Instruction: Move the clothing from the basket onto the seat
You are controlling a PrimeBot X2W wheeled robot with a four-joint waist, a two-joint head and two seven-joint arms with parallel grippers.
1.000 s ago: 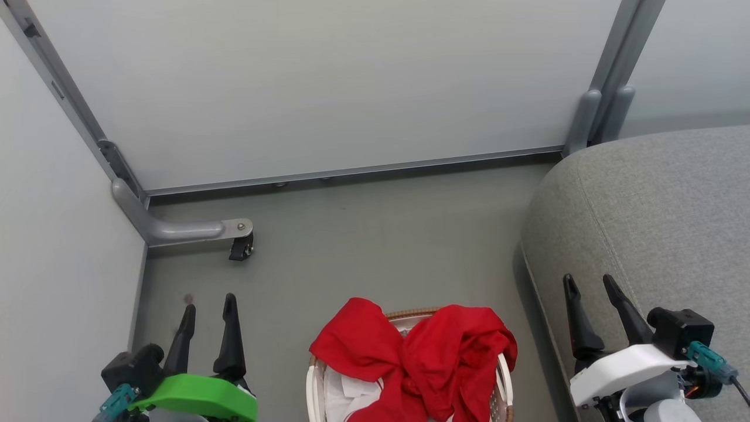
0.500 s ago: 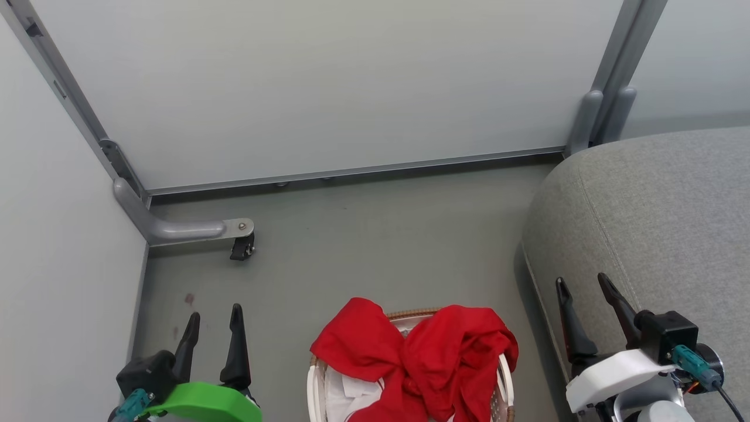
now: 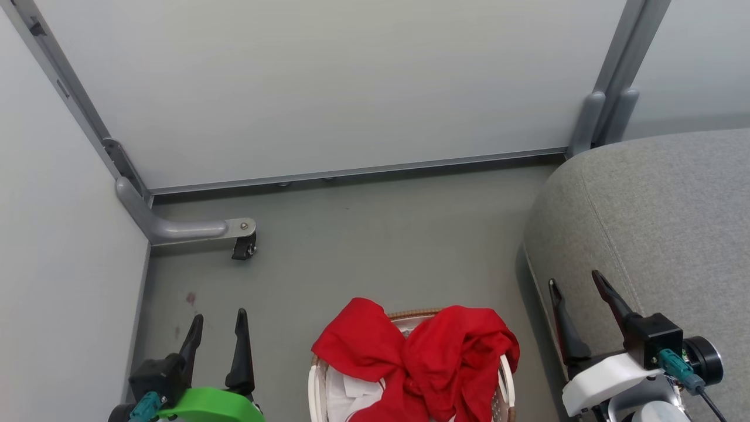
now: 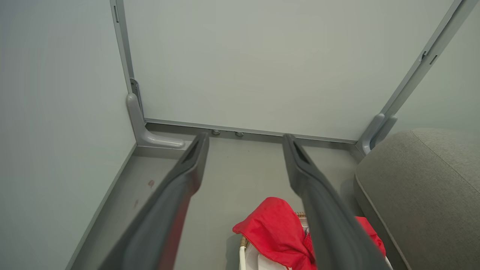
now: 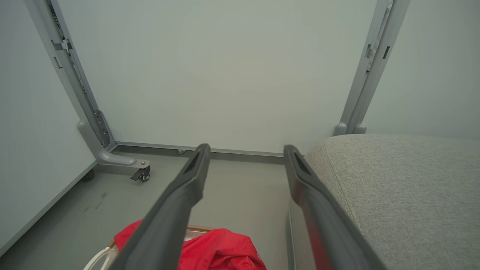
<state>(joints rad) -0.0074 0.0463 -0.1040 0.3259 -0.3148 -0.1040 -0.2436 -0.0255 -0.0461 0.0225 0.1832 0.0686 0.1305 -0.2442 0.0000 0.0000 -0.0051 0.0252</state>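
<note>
Both arms sit about as high as 1 s ago; left gripper [image 3: 220,315] & right gripper [image 3: 574,278] spread wide, empty, so aim for a thick fold of clothing [image 3: 445,351] atop basket [image 3: 312,387].

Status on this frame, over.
Left gripper and right gripper open, empty. Clothing heaped in basket, none on seat. No obstacle seen between.
</note>
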